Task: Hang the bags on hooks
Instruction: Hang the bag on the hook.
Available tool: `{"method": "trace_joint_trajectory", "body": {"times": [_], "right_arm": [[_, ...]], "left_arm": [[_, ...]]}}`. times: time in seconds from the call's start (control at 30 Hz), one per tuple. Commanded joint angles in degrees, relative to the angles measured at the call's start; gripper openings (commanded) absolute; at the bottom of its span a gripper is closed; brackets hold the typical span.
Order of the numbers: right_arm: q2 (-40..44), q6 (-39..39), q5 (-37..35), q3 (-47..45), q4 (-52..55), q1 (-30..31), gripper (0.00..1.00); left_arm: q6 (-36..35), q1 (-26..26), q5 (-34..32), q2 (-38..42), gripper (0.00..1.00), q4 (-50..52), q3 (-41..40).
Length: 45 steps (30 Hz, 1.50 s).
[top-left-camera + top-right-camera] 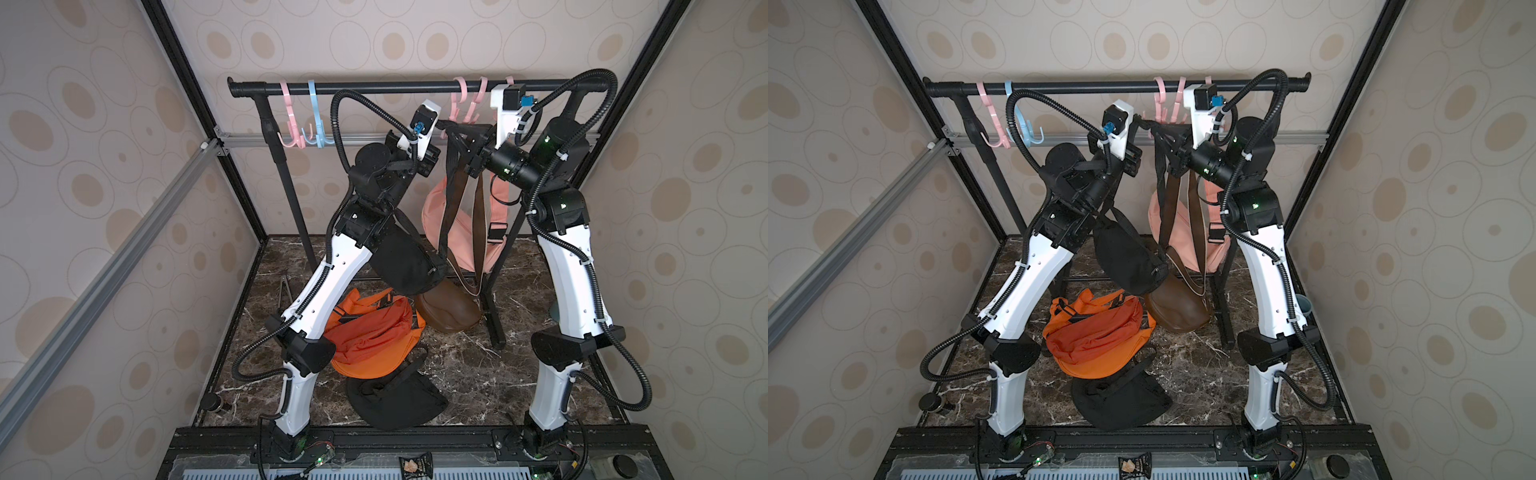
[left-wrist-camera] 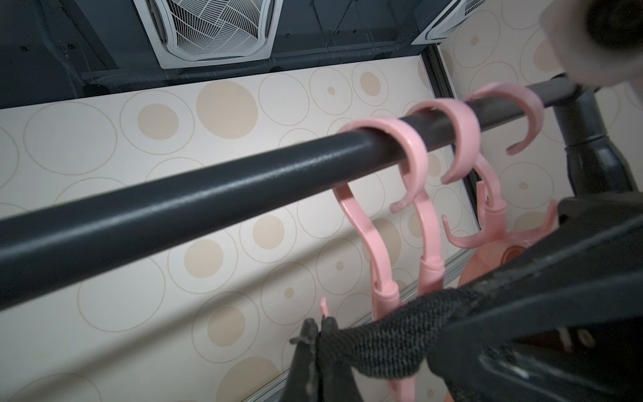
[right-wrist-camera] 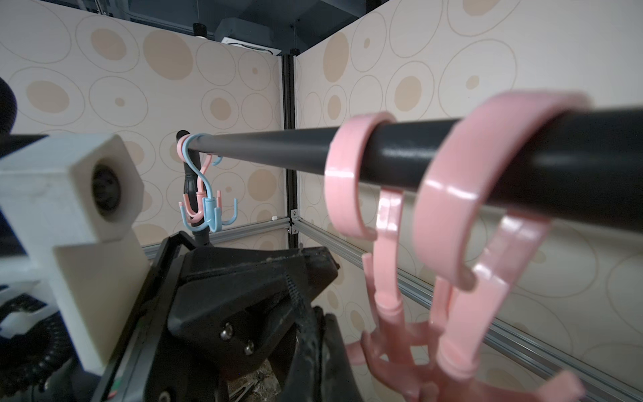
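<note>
In both top views, the black rail (image 1: pixel 415 86) spans the rear of the cell and serves as the reference. Under its right portion hang the pink hooks (image 1: pixel 465 104); a pink bag (image 1: pixel 465 224) and a brown bag (image 1: pixel 449 309) are suspended from them. The black bag (image 1: pixel 409 257) hangs below the rail's midpoint, its black strap (image 1: pixel 1144 124) stretched taut between the two grippers just beneath the pink hooks. The left gripper (image 1: pixel 441 124) is clamped on one end of the strap; the right gripper (image 1: pixel 455 135) is clamped on the other end. An orange bag (image 1: pixel 374 336) and a second black bag (image 1: pixel 395 401) lie on the marble floor (image 1: pixel 478 374), well below the rail.

In the left wrist view, the rail (image 2: pixel 174 209) crosses the frame with three pink hooks (image 2: pixel 410 167) on it. The strap (image 2: pixel 382 334) runs from the closed left gripper (image 2: pixel 318 330) to the right gripper (image 2: pixel 522 296), touching the lower prongs of the nearest hook.

In the right wrist view, the strap (image 3: pixel 299 306) is pinched at the right gripper (image 3: pixel 306 313), directly under the rail (image 3: pixel 400 149). A blue hook (image 3: pixel 208 205) hangs at the rail's far end.
</note>
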State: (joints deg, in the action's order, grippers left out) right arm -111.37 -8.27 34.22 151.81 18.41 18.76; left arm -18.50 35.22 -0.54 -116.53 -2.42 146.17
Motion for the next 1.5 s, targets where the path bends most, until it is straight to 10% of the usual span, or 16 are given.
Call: {"method": "trace_joint_trajectory", "body": {"times": [0.0,1.47], "right_arm": [[3.77,0.2,-5.41,2.55,-3.18,-2.5,0.0],[4.9,-10.14,-7.14,2.74,-8.88,-7.51,0.0]], "left_arm": [[0.66,-5.12,-7.1,-0.37,0.0,-4.89,0.31],[11.17,-9.73,-1.06,1.24,0.0,-8.73,0.48]]}}
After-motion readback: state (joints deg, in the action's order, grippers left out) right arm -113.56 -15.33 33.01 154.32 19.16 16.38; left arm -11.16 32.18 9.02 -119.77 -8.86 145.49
